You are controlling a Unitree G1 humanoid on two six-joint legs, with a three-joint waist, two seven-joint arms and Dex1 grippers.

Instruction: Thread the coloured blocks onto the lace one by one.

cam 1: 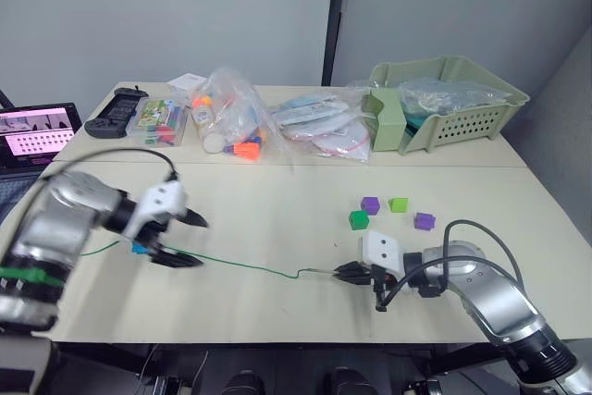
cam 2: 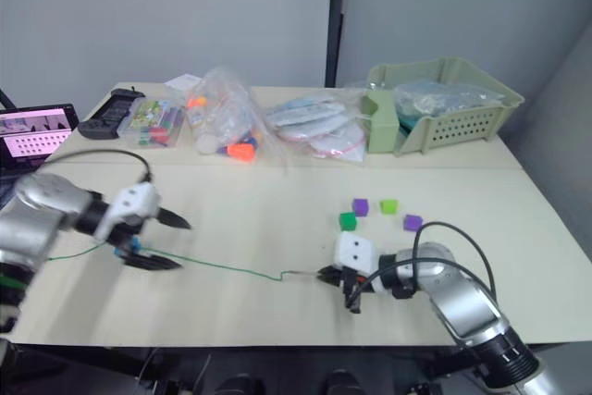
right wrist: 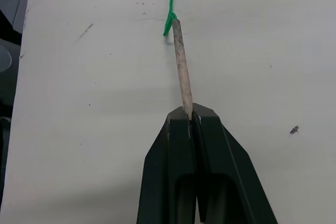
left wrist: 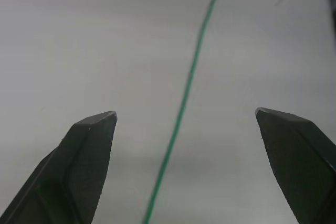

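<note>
- Pale table [cam 1: 277, 302] against a grey wall, with bagged toys [cam 1: 231, 117] and a green basket [cam 1: 444, 104] lined up along the far edge.
- Right gripper [cam 1: 350, 272] near the front edge, fingers pressed together on the stiff tip [right wrist: 181, 69] of the lace [cam 1: 250, 268]; tip pointing straight out from the fingertips, its long axis in line with the fingers.
- Lace running flat from that tip across the table toward the left edge, passing between the left fingers.
- Left gripper [cam 1: 190, 240] near the left edge, fingers spread wide and straddling the cord, not touching it as far as visible.
- Bright blue block [cam 1: 141, 248] just below the left gripper, apparently on or beside the cord; threaded or not, cannot tell.
- Four blocks loose beyond the right gripper, toward the far right: dark green block [cam 1: 359, 219] nearest, then purple [cam 1: 370, 204], lime [cam 1: 399, 203] and a second purple [cam 1: 425, 221].
- Right arm clearly nearer the loose blocks; judged next: left gripper coming over to take the tip from the right one.
</note>
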